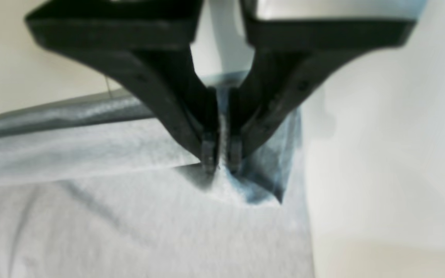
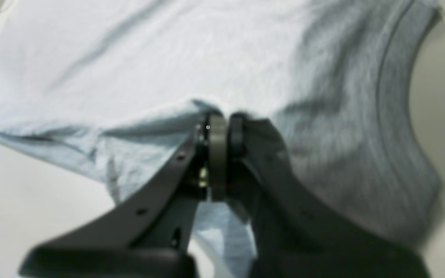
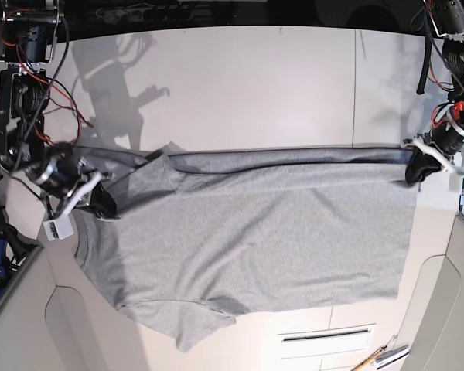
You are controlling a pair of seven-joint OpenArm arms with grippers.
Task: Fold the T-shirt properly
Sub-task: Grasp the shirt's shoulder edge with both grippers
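The heather-grey T-shirt [image 3: 255, 232] lies spread on the white table [image 3: 240, 85], plain side up, with no print showing. Its far edge is raised into a taut fold [image 3: 294, 157] strung between both grippers. My left gripper [image 3: 417, 168] is shut on the hem corner at the right; the left wrist view shows its tips [image 1: 221, 164] pinching cloth [image 1: 129, 224]. My right gripper [image 3: 100, 202] is shut on the shoulder at the left. In the right wrist view its tips [image 2: 222, 123] clamp a bunched fold next to the ribbed collar [image 2: 390, 96]. One sleeve [image 3: 189, 328] lies flat at the near left.
A slot [image 3: 325, 336] is set in the table near the front edge, with hand tools [image 3: 380, 358] beside it at the bottom right. Cables and the arm base [image 3: 23, 69] stand at the far left. Bare table lies beyond the shirt.
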